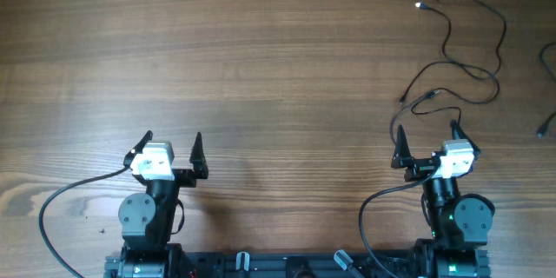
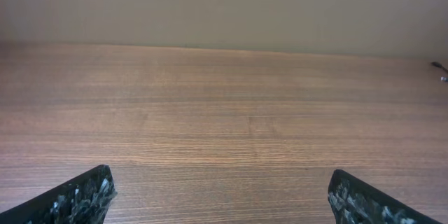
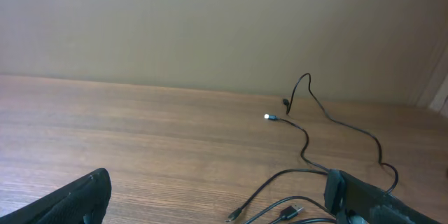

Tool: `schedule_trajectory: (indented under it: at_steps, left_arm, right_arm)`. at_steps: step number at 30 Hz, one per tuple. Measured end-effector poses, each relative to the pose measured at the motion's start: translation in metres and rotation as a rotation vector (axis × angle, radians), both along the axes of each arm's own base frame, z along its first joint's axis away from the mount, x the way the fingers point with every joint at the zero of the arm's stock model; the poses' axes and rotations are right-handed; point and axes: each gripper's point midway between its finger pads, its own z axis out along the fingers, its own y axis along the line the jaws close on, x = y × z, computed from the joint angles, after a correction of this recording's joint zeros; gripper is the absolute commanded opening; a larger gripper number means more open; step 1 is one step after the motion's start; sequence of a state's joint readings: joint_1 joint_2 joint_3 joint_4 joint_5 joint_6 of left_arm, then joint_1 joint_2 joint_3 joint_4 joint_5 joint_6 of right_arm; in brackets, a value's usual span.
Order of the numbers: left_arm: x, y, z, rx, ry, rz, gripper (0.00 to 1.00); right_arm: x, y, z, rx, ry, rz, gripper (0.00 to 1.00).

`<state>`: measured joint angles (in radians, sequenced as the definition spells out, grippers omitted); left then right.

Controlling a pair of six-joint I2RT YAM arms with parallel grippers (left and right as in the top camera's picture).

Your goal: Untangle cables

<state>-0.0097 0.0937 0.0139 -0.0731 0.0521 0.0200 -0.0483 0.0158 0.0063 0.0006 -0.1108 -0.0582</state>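
Thin black cables with tiny silvery plug tips are lying in loose strands on the far right part of the brown wooden table, just ahead of the right gripper. This gripper and the left gripper are both holding their fingers spread apart, grasping nothing.

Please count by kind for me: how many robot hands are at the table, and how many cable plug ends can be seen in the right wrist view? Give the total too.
Robot hands: 2, the left hand and the right hand, both open.
Cable plug ends: 4, a bright tip, a dark plug, a near silvery end and a near dark end.
Total: 6.
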Motion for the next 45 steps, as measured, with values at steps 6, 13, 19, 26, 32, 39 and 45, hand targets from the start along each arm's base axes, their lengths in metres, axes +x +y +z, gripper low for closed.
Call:
schedule_trajectory:
  at_steps: [6, 13, 19, 26, 32, 39, 45]
  left_arm:
    - [0.000, 0.000, 0.000, 0.005, 0.000, -0.003, 1.00]
    - [0.000, 0.000, 0.000, 0.005, 0.000, -0.004, 1.00]
    - [0.000, -0.001, 0.000, 0.005, 0.000, -0.004, 1.00]
    - [-0.001, -0.001, 0.005, 0.005, -0.024, -0.004, 1.00]
    - [-0.003, -0.001, 0.019, 0.004, -0.082, -0.007, 1.00]
    - [-0.003, -0.001, 0.019, 0.004, -0.082, -0.007, 1.00]
    - [-0.003, -0.001, 0.019, 0.004, -0.082, -0.007, 1.00]
  right_arm:
    - [0.000, 0.000, 0.000, 0.000, 0.000, 0.000, 1.00]
    - [0.000, 0.000, 0.000, 0.000, 0.000, 0.000, 1.00]
    - [0.000, 0.000, 0.000, 0.000, 0.000, 0.000, 1.00]
    - [0.000, 0.000, 0.000, 0.000, 0.000, 0.000, 1.00]
    - [0.000, 0.000, 0.000, 0.000, 0.000, 0.000, 1.00]
    - [0.000, 0.000, 0.000, 0.000, 0.000, 0.000, 1.00]
    - [0.002, 0.000, -0.009, 0.002, 0.037, 0.000, 1.00]
